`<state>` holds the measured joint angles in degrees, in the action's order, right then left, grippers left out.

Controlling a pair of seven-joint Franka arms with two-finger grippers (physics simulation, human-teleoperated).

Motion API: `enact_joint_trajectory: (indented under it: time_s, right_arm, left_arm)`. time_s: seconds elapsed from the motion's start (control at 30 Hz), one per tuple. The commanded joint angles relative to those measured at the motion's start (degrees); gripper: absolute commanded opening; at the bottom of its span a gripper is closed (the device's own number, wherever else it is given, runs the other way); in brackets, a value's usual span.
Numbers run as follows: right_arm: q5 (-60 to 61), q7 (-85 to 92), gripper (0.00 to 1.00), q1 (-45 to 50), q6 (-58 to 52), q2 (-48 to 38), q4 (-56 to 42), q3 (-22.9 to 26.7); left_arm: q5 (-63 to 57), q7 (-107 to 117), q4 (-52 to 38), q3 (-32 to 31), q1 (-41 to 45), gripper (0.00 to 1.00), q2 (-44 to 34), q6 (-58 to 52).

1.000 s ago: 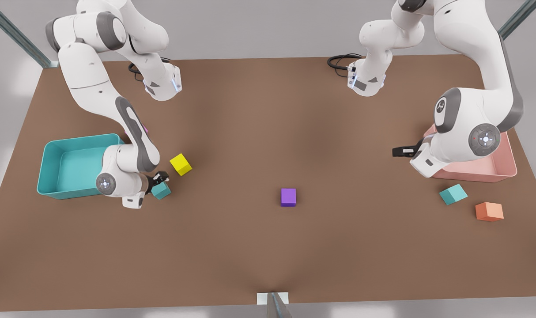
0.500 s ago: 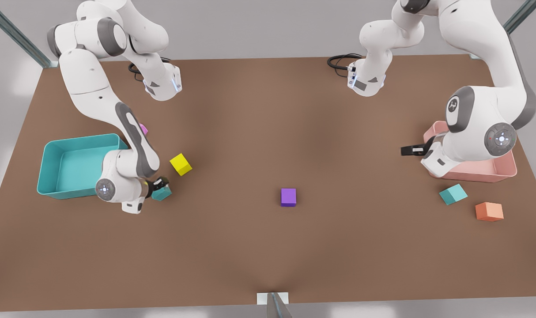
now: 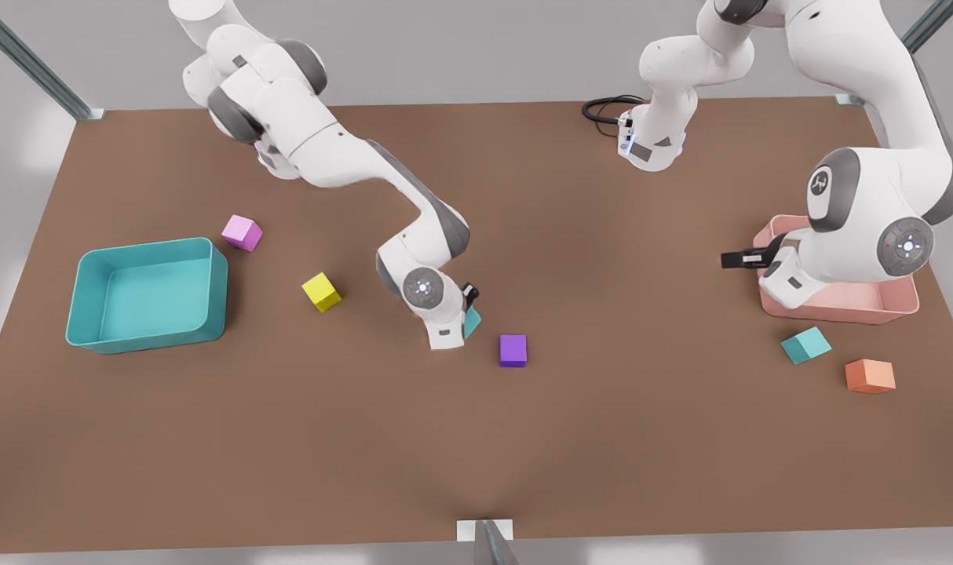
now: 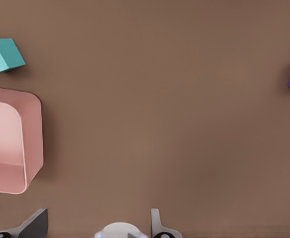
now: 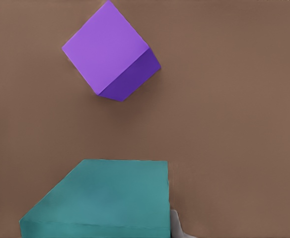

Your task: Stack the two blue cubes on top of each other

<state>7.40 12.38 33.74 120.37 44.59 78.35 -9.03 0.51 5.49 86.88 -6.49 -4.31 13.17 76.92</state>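
Note:
One blue cube [image 3: 473, 322] [image 5: 105, 198] is held in my right gripper [image 3: 469, 308], which is shut on it near the table's middle, just off the front view's left of the purple cube [image 3: 513, 350] [image 5: 108, 52]. The arm covers most of this cube in the front view. The other blue cube [image 3: 806, 345] [image 4: 1, 57] rests on the table at the front view's right, in front of the pink bin [image 3: 837, 308] [image 4: 16, 148]. My left gripper [image 3: 734, 259] [image 4: 98, 220] hovers open beside the pink bin, nothing between its fingers.
A teal bin [image 3: 143, 339] stands at the front view's left, with a pink cube [image 3: 242, 232] and a yellow cube [image 3: 320, 292] near it. An orange cube [image 3: 869, 376] lies beside the free blue cube. A black cable [image 3: 602, 107] coils at the table's back.
My right arm has swung from beside the teal bin toward the front view's right, carrying the blue cube close to the purple cube. My left gripper drifted slightly to the front view's right.

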Motion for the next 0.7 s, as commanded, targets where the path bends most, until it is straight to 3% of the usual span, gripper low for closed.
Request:
enact_joint_trajectory:
  time_s: [0.0, 0.2, 0.27, 0.33, 0.37, 0.4, 0.67]
  right_arm:
    - [-3.26, -42.7, 0.54, 2.73, 2.59, 0.15, -0.13, 0.07]
    - [-3.35, -44.55, 0.54, 5.01, 4.52, 1.73, -0.39, 0.07]
    - [-3.44, -44.55, 0.55, 5.02, 5.58, 3.75, -1.88, 0.07]
    - [-3.44, -44.46, 0.56, 5.1, 7.25, 5.16, -2.68, -0.02]
    - [-3.53, -44.55, 0.64, 5.1, 7.34, 5.51, -2.76, 0.07]
    - [-3.44, -44.46, 1.0, 5.1, 7.86, 5.68, -2.68, 0.07]
    - [-3.44, -44.38, 1.0, 5.02, 7.87, 6.74, -2.5, 0.07]
  left_arm:
    - [0.02, -0.22, -0.04, -0.01, -0.26, 1.0, -0.08, -0.64]
    - [0.72, -1.8, -0.04, 0.07, -2.54, 1.0, 0.62, 6.03]
    - [0.28, -14.14, -0.13, 0.25, -7.36, 1.0, 5.1, 14.2]
    - [0.11, -35.01, -0.13, 5.17, -10.45, 1.0, 10.29, 23.36]
    - [0.2, -38.62, -0.13, 6.49, -10.45, 1.0, 11.44, 26.95]
    - [0.46, -40.73, -0.13, 6.58, -11.51, 1.0, 13.02, 30.47]
    - [0.55, -43.1, -1.45, 6.67, -14.67, 1.0, 20.23, 46.2]
